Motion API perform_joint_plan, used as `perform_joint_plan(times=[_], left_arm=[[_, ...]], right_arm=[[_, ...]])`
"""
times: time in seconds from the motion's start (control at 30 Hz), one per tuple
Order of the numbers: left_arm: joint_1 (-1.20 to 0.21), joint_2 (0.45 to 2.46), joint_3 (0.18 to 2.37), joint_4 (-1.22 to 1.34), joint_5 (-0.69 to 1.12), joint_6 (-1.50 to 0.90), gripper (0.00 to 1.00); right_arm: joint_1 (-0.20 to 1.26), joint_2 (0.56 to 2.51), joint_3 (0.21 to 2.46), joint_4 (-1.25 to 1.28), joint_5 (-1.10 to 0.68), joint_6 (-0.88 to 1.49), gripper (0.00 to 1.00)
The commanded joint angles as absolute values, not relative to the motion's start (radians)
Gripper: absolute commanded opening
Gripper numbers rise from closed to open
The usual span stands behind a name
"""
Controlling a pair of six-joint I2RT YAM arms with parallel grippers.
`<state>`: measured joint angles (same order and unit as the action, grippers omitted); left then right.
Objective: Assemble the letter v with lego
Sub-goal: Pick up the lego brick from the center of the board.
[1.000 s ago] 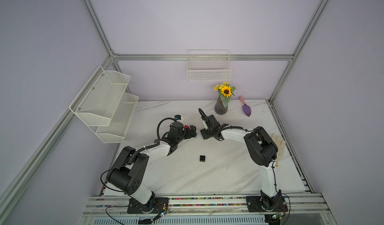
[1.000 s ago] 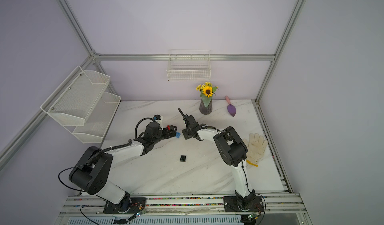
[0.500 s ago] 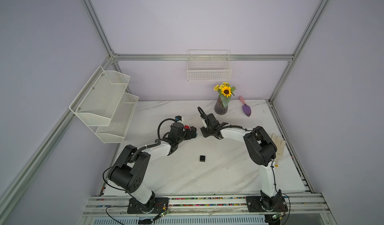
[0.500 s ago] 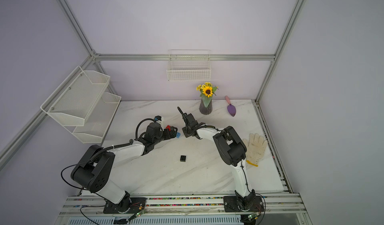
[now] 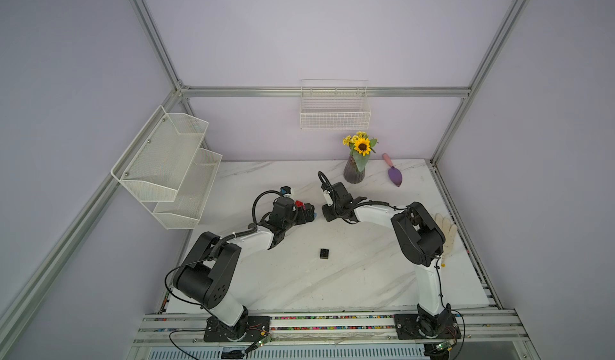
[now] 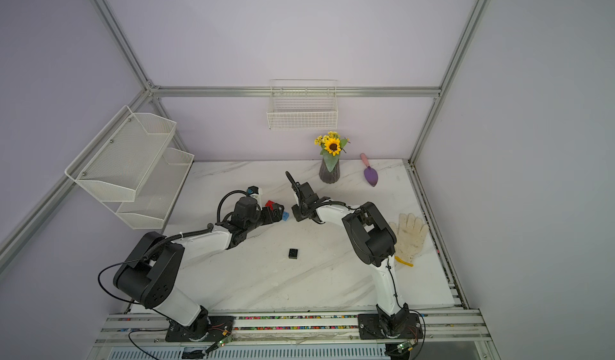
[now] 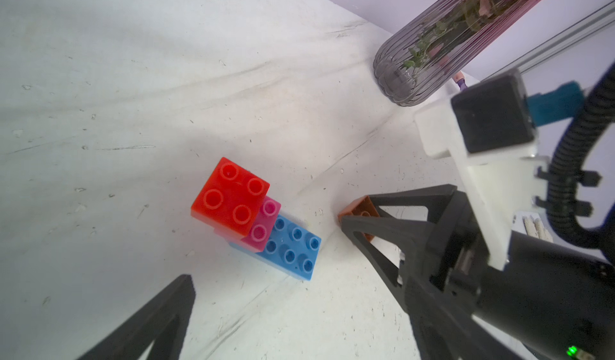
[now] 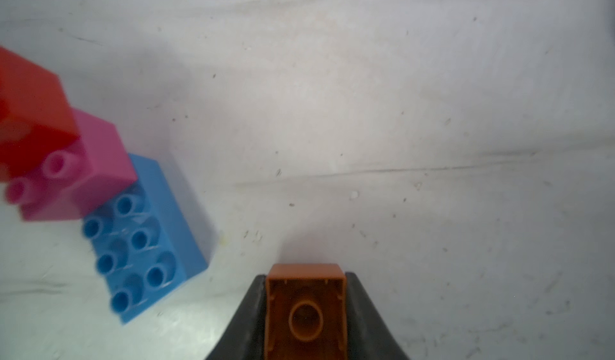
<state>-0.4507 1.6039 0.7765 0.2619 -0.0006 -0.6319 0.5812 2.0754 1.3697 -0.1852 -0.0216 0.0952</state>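
1. Since a second ago, the jaws of the right gripper [image 8: 305,280] have been drawn in. Hardly any shift of either arm can be made out in the top views.
2. An orange-brown brick [image 8: 305,318] is clamped between both right fingers, with its hollow underside turned to the wrist camera. Whether it is clear of the table [image 5: 349,285] cannot be told.
3. Just left of that gripper, the letter v [image 7: 266,232] is found part built. The blue brick [image 7: 293,248] is laid on the table, the pink brick [image 7: 264,223] is pressed onto its left end, and the red brick [image 7: 231,195] is set on the pink, stepped further to the far left.
4. The left gripper [image 5: 308,211] is spread wide on the left of that stack, and nothing is held by it. One finger [image 7: 149,325] is seen near the bricks but apart from them.
5. The black brick [image 5: 324,253] is left alone on the near side, well apart from the stack and from both grippers.
6. At the far edge, right of centre, a vase [image 5: 353,172] of sunflowers is stood, with a purple trowel [image 5: 394,176] laid to its right. A white glove [image 6: 411,235] is spread at the right edge. A wire basket [image 5: 334,110] is hung on the far wall and a mesh shelf [image 5: 166,162] on the left wall.
7. A small label [image 5: 233,354] is fixed to the near rail, and its print is too small to be read.
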Motion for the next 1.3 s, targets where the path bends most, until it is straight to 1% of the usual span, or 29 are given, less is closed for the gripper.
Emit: perform_joint_plan(times=[0.0,0.07,0.2,0.33,0.5,0.6,0.7,0.8,0.87,0.93,1.13,1.27], left_arm=[[-0.445,1.573,0.751,0.314,0.026,-0.619,1.0],[-0.443,1.572,0.739,0.345,0.061,-0.625,1.0],[-0.443,1.575,0.689,0.469,0.156,-0.652,1.0],[-0.443,1.589,0.645,0.604,0.258,-0.665,1.0],[-0.436,1.641,0.563,0.957,0.409,-0.738,1.0],[-0.422,1.702,0.566,1.074,0.476,-0.797,0.96],[-0.419,1.759,0.574,1.151,0.531,-0.799,0.91],[-0.42,1.788,0.549,1.262,0.536,-0.751,0.92],[-0.42,1.787,0.545,1.266,0.546,-0.691,0.93],[-0.423,1.773,0.545,1.217,0.547,-0.608,0.94],[-0.453,1.717,0.508,1.158,0.481,-0.321,0.96],[-0.475,1.706,0.554,1.032,0.412,-0.171,1.0]], right_arm=[[0.522,1.955,1.279,-0.127,-0.218,0.215,0.32],[0.48,1.915,1.232,-0.092,-0.34,0.296,0.32],[0.447,1.882,1.179,-0.045,-0.514,0.413,0.34],[0.414,1.875,1.103,0.121,-0.677,0.6,0.34],[0.399,1.886,1.048,0.315,-0.768,0.77,0.34],[0.393,1.894,1.036,0.405,-0.796,0.848,0.34],[0.386,1.902,1.034,0.485,-0.828,0.933,0.34],[0.379,1.911,1.036,0.558,-0.86,1.038,0.34],[0.373,1.91,1.039,0.572,-0.881,1.073,0.34],[0.366,1.905,1.036,0.576,-0.897,1.098,0.34],[0.354,1.922,1.023,0.632,-0.966,1.207,0.34],[0.353,1.952,1.005,0.723,-1.003,1.298,0.34]])
